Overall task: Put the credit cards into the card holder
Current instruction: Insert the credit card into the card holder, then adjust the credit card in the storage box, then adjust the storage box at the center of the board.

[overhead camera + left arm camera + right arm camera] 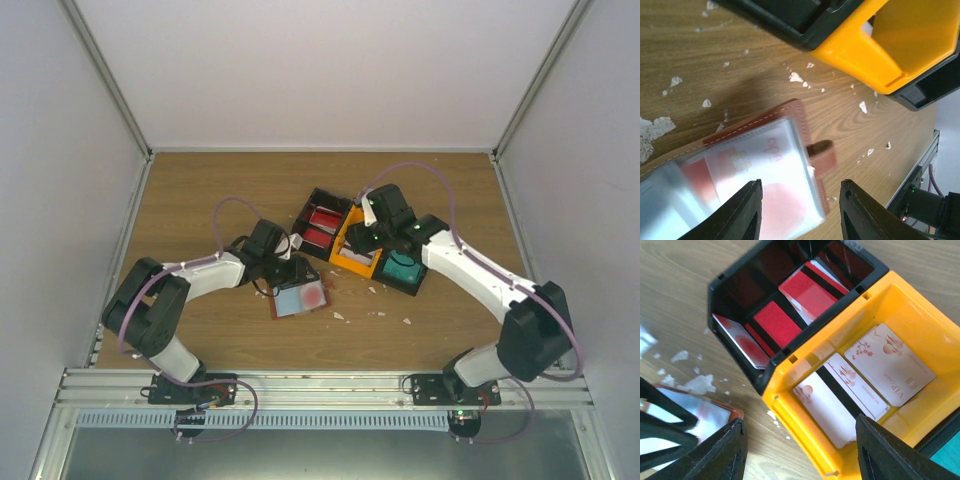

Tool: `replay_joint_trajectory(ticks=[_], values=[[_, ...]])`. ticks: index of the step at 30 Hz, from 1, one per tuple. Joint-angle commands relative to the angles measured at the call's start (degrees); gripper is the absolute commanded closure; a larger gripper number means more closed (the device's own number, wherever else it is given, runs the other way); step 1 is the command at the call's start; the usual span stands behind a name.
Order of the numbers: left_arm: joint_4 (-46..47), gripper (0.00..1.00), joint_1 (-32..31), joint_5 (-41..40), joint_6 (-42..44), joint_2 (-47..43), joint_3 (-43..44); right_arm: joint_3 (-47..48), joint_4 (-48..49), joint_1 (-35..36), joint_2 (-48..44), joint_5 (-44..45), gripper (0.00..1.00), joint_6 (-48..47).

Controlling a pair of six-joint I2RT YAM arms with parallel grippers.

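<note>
The card holder (300,298) lies open on the wood, brown leather with pale clear pockets showing a red spot. In the left wrist view the card holder (755,165) fills the lower left, its snap tab (822,152) sticking out. My left gripper (292,272) is open just above it, empty (800,212). My right gripper (363,238) is open and empty over the bin's orange compartment (800,452). Whitish credit cards (860,385) lie in that compartment. Red cards (790,315) lie in the black one. A teal card (403,268) lies in the third.
The black-and-orange bin tray (337,252) stands just behind the card holder, its orange wall (850,55) close to my left gripper. Small white scraps (375,313) are scattered on the wood in front of the tray. Grey walls enclose the table.
</note>
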Motion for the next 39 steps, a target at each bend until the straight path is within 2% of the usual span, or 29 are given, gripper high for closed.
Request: replay_joint_trajectory(ticks=[1, 7, 10, 14, 18, 23, 29, 31, 36, 39], values=[[0.7, 0.55, -0.4, -2.8, 0.9, -3.5, 0.0, 3.5, -6.9, -1.5, 4.7, -0.3, 0.4, -8.1], [2.2, 0.54, -0.4, -3.2, 0.9, -3.5, 0.0, 8.3, -10.3, -3.1, 11.4, 1.8, 0.4, -11.9], [3.6, 0.54, -0.4, -1.9, 0.4, -2.0, 0.9, 11.8, -12.4, -3.6, 16.3, 4.5, 0.42, -15.3], [5.7, 0.54, -0.4, -1.2, -1.1, -1.0, 1.7, 16.1, -13.6, -4.6, 22.8, 4.0, 0.45, -20.4], [7.7, 0.54, -0.6, -2.7, -4.4, 0.2, 2.5, 22.0, -16.3, -5.6, 29.9, 2.4, 0.44, -23.3], [13.1, 0.56, -1.6, -5.8, -10.1, 1.7, 2.0, 24.3, -16.7, -6.0, 34.8, 0.1, 0.45, -26.1], [16.2, 0.63, -2.8, -7.6, -13.9, 5.1, 2.8, 24.6, -16.3, -7.9, 38.2, -2.5, 0.63, -27.9], [16.4, 0.63, -3.1, -8.1, -14.6, 6.1, 3.5, 24.6, -15.9, -8.5, 38.8, -2.3, 0.63, -28.2], [16.9, 0.63, -3.7, -8.6, -15.9, 8.6, 5.8, 24.9, -15.1, -9.0, 40.5, -0.9, 0.49, -28.7], [17.0, 0.64, -4.0, -9.1, -16.5, 10.0, 7.1, 24.7, -15.7, -9.0, 40.9, -3.6, 0.51, -29.3]])
